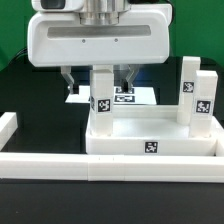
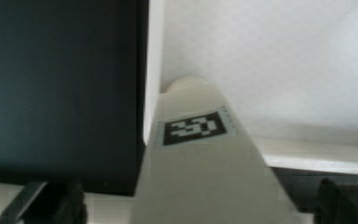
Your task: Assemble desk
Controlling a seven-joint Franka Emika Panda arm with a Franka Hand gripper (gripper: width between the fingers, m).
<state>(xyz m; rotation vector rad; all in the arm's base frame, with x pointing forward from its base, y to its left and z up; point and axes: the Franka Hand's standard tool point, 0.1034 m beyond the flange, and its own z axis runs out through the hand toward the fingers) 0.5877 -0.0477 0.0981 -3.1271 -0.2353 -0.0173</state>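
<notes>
The white desk tabletop (image 1: 120, 141) lies upside down mid-table, with a tag on its front wall. One short white tagged leg (image 1: 101, 96) stands upright at its near-left corner in the exterior view. My gripper (image 1: 100, 88) straddles this leg from above, open, with a gap on each side. In the wrist view the leg (image 2: 202, 150) runs up between my dark fingers (image 2: 59, 204), and my gripper (image 2: 197, 206) does not touch it. The tabletop's pale surface (image 2: 282, 60) lies beyond. Two more legs (image 1: 190, 85) (image 1: 204, 100) stand at the right corners.
White border rails run along the front (image 1: 110, 168) and the exterior view's left (image 1: 8, 126). The marker board (image 1: 128, 97) lies flat behind the tabletop. The table surface (image 2: 60, 90) is black.
</notes>
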